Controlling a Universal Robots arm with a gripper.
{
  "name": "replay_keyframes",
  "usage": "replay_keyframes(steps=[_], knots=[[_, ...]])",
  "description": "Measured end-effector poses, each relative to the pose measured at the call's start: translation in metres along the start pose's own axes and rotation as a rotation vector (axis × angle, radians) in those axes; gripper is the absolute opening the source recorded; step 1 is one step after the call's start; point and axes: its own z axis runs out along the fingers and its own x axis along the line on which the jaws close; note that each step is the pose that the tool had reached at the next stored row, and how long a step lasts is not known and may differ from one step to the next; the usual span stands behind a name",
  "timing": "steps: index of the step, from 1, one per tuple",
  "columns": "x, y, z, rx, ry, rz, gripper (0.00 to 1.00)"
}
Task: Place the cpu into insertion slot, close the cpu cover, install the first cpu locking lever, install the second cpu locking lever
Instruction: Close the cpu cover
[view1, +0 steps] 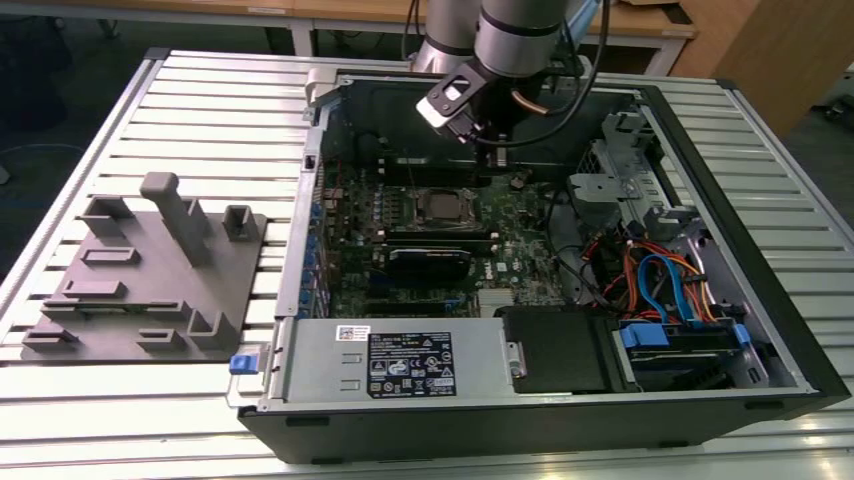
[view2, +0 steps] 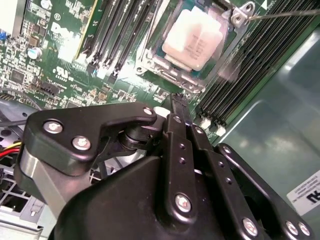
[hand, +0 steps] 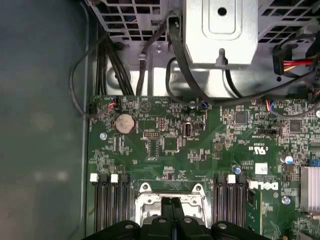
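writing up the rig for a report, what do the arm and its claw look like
The arm is a round silver-grey metal tube, with thin black cables looping beside its wrist. The claw is matte black, built of flat linkage plates joined by silver screws. It narrows to two slim black fingers.

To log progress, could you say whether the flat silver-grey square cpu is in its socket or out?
In: the flat silver-grey square cpu lies within the silver-rimmed square insertion slot on the green circuit board.
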Motion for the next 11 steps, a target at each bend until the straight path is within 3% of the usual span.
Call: replay_keyframes(steps=[11], knots=[[0.0, -0.003, 0.0, 0.0, 0.0, 0.0, 0.1]])
